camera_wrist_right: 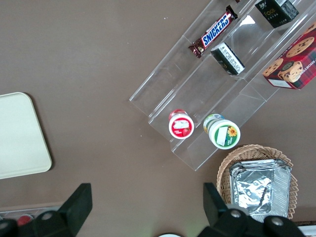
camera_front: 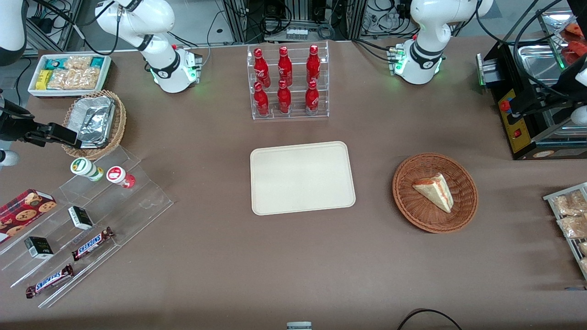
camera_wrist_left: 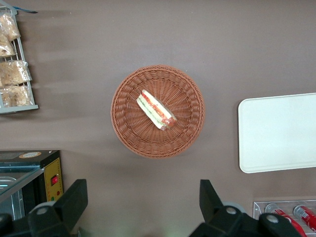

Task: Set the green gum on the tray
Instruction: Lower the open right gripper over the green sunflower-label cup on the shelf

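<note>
Green gum (camera_front: 86, 168) upright on the top step of a clear acrylic stepped stand (camera_front: 114, 211), toward the working arm's end of the table; white lid with a green-and-yellow mark, plain in the right wrist view (camera_wrist_right: 223, 132). Just beside it on the next step down, apart by a small gap, a red-lidded gum bottle (camera_front: 120, 176), also seen at (camera_wrist_right: 180, 124). On the lower steps of the stand, two small dark boxes (camera_front: 80, 217) and two Snickers bars (camera_front: 93, 243); a red cookie box (camera_front: 24, 209) at the stand's outer end.

Right gripper (camera_front: 57, 134) up off the table, above the rim of a wicker basket (camera_front: 120, 120) holding a foil tray (camera_front: 94, 120), near the green gum but not touching it. Fingers (camera_wrist_right: 79, 206) spread wide, nothing between them.

Tray (camera_front: 302, 178) flat in the middle of the table, cream-beige, bare, well apart from the gum; two rounded corners visible in the right wrist view (camera_wrist_right: 19, 136).

Farther from the front camera than the tray, a clear rack of six red cola bottles (camera_front: 286, 80). Toward the parked arm's end, a round wicker basket (camera_front: 465, 208) with a sandwich wedge (camera_front: 434, 191). White bin of snacks (camera_front: 69, 73) farther from the front camera than the foil tray.
</note>
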### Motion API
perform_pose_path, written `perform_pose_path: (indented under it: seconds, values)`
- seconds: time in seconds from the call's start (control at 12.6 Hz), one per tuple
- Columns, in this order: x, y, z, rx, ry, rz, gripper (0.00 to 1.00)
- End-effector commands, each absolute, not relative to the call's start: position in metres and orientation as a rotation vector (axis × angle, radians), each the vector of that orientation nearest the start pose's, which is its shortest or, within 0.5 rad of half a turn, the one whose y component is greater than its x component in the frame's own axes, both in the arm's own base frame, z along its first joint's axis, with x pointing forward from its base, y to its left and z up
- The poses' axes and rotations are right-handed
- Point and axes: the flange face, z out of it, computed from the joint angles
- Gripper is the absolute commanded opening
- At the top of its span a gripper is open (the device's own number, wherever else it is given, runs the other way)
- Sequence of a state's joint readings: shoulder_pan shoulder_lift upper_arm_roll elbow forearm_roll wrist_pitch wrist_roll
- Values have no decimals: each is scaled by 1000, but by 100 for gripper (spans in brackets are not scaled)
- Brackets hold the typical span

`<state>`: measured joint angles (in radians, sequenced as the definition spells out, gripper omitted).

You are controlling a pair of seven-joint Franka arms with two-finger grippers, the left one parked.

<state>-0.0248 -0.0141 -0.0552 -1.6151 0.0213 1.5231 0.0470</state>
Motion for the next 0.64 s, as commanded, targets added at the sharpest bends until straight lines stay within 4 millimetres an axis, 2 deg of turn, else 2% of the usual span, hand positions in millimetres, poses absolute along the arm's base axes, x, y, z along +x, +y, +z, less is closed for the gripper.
perform_pose_path:
  seconds: [0.0, 0.16, 0.32, 0.4, 0.56]
  values:
    - [544, -41, 613, -3111, 217, 100, 100]
    - [545, -45, 599, -3110, 196, 145, 100]
    - [543, -54, 572, -3105, 114, 179, 100]
    - [540, -62, 559, -3102, 96, 182, 100]
    - [535, -91, 530, -3071, -128, 157, 100]
